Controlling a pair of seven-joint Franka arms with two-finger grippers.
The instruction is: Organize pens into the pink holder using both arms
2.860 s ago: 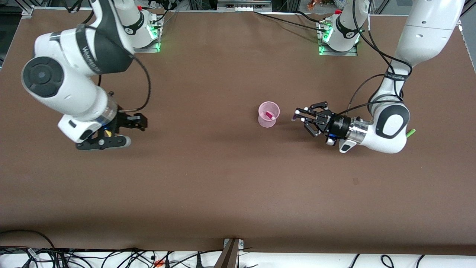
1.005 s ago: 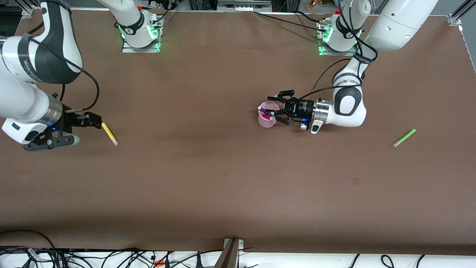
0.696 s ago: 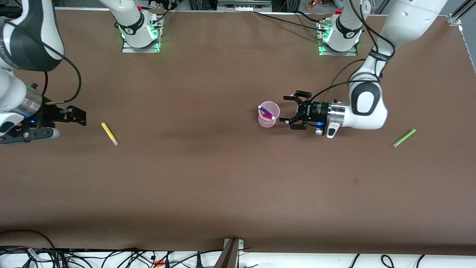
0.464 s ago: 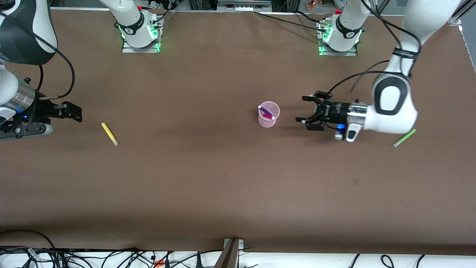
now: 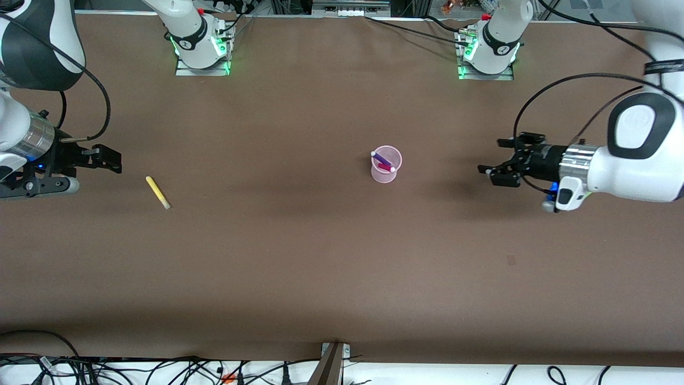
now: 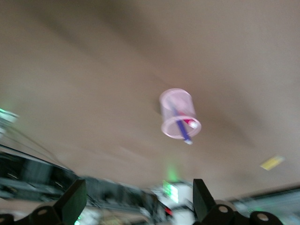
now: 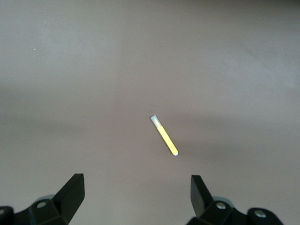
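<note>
- Your right gripper (image 5: 101, 159) hangs toward the right arm's end from the pink holder (image 5: 386, 164), fingers spread wide and empty, near the yellow pen (image 5: 157, 192); I judge that pickup comes next.
- The holder carries the purple pen (image 5: 380, 158) and magenta pen (image 5: 386, 167).
- Your left gripper (image 5: 499, 163) hangs wide open and empty toward the left arm's end; open table (image 5: 320, 256) surrounds the holder.

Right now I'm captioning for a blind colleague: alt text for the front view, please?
A pink cup mid-table holds a purple pen and a magenta pen. A yellow pen lies near the open right gripper; the open left gripper hangs toward its own end.
</note>
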